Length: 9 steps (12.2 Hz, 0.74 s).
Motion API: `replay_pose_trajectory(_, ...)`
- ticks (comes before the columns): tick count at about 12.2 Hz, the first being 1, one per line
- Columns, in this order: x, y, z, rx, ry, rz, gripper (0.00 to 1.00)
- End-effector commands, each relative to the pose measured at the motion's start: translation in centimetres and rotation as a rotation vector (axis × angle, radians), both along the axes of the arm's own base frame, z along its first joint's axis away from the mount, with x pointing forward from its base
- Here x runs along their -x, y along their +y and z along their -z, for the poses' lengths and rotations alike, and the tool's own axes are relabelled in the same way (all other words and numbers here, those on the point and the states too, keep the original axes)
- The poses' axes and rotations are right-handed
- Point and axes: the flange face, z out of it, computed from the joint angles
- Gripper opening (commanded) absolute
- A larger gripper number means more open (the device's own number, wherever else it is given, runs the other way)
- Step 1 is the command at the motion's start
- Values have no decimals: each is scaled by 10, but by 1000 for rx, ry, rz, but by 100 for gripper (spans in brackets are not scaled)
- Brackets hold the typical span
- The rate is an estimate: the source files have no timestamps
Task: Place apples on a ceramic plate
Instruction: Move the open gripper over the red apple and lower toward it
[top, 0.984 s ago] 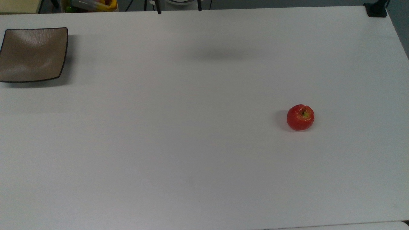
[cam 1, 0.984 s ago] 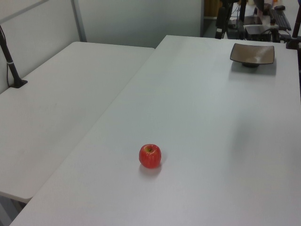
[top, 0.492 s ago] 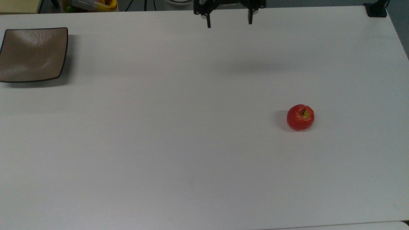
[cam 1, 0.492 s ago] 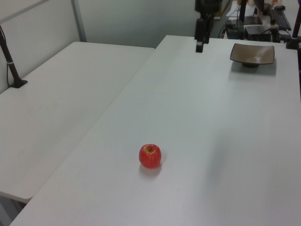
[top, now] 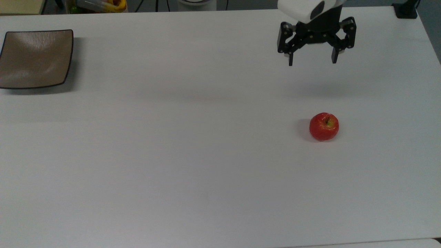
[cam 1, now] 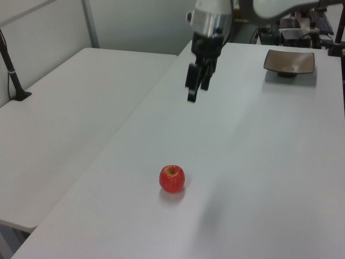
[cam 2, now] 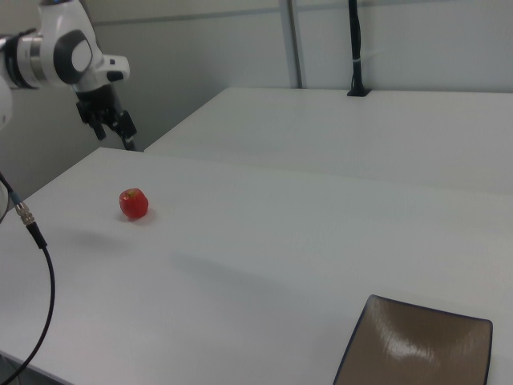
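A small red apple [top: 324,126] sits alone on the white table, in the top view's right half; it also shows as the apple [cam 1: 172,178] and the apple [cam 2: 134,204]. The square taupe ceramic plate [top: 34,58] lies empty at the top view's far left, seen again as the plate [cam 1: 289,62] and the plate [cam 2: 417,349]. My gripper [top: 312,62] hangs open above the table, back from the apple and apart from it, nothing between its fingers. It appears beyond the apple as the gripper [cam 1: 197,91] and the gripper [cam 2: 115,136].
A second white table [cam 1: 64,118] adjoins on the left view's left, with a black post [cam 1: 11,70] clamped to it. A black clamp [top: 406,10] sits at the top view's top right corner. A black cable [cam 2: 40,265] hangs at the right view's left edge.
The gripper has come in from the table's far edge, moving to the top view's right and toward the apple. Apple and plate have not moved.
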Motion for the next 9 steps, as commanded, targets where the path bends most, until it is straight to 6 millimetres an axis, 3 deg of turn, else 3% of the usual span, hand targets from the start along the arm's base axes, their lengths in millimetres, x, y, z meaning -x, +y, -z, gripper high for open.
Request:
replay_pose_trajectory(1, -17, 28, 51, -11, -21, 14, 100)
replay_pose_trajectory(5, -27, 64, 125, -6, -39, -6, 100)
replay_pose_trajectory(9, -35, 79, 175, 5, -76, -26, 100)
